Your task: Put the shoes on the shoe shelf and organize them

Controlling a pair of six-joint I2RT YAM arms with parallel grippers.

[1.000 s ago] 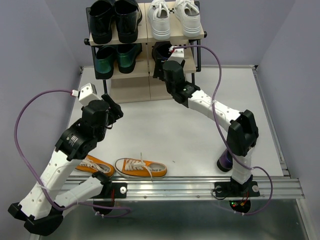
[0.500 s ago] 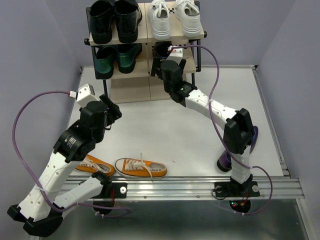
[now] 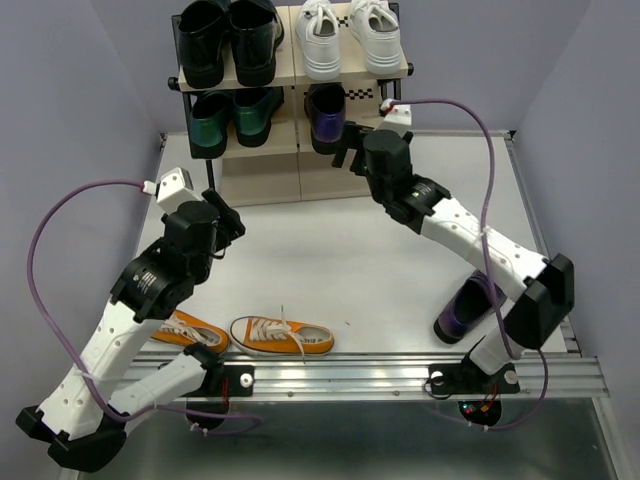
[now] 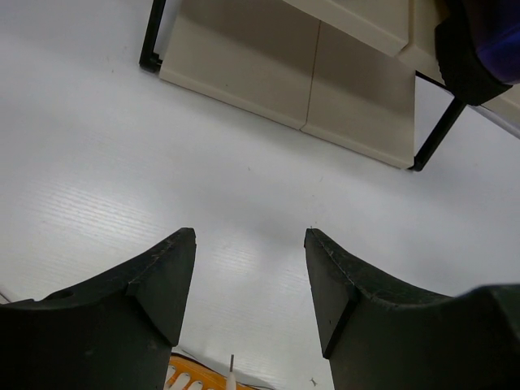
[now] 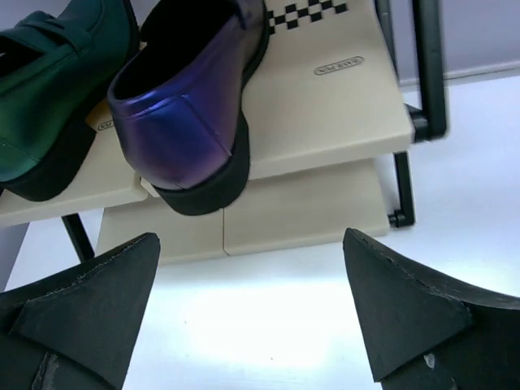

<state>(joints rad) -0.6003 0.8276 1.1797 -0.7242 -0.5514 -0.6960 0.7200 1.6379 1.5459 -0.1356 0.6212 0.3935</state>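
Top external view is showing what the wrist cameras are not: the white sneakers (image 3: 350, 35) are being carried on the top tier of the shoe shelf (image 3: 368, 103), a second purple loafer (image 3: 468, 310) is being seen lying on the surface (image 3: 330, 250) beside the right arm, and the orange sneakers (image 3: 282, 335) are lying at the near edge. In the right wrist view, the purple loafer (image 5: 195, 106) is being shown on the middle board, heel at its front edge, beside a green shoe (image 5: 57, 81). The right gripper (image 5: 250, 240) is being held spread wide, nothing between its fingers, just below and in front of that loafer without touching it. The left gripper (image 4: 250, 244) is being held partly spread over bare surface, gripping nothing.
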